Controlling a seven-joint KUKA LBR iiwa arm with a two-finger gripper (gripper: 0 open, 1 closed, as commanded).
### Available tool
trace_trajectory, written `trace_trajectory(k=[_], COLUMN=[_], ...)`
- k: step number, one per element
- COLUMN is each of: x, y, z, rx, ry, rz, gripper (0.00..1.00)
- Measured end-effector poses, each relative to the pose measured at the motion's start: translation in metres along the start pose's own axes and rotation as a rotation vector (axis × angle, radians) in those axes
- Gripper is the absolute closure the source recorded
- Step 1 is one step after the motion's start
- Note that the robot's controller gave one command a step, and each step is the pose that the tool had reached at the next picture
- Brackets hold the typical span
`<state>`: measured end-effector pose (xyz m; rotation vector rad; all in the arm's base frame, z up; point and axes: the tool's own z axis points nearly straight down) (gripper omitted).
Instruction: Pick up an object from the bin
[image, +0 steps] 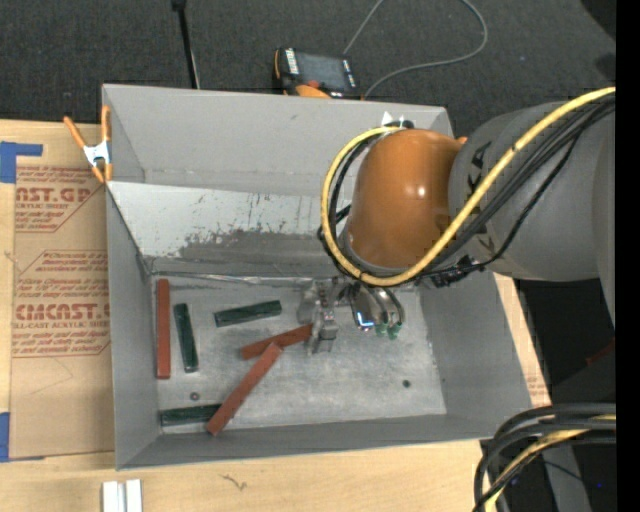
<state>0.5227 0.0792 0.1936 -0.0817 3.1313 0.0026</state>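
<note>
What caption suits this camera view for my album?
Robot gripper low in grey bin, at end of short red stick.

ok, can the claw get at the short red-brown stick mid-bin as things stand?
Probably yes. The claw sits at the right end of the short red-brown stick, and nothing lies over that end. The long red-brown stick seems to meet it only nearer its left end.

You are finding bare floor (370, 395) in the bin's (125, 330) right half, beneath the arm (520, 200). Left of centre, a short red stick (275, 345) and a long red stick (243, 392) are blocking the way, a green bar (247, 314) is lying just above them, and more sticks (162, 328) are lining the left wall.
</note>
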Motion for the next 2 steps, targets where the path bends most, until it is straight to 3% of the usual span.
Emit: trace_trajectory(k=[1,2], x=[-0.007,-0.015], y=[-0.013,-0.027], z=[0.073,-0.049], rx=[0.001,0.001], ry=[0.013,-0.002], rz=[-0.118,-0.123], gripper=[1.0,1.0])
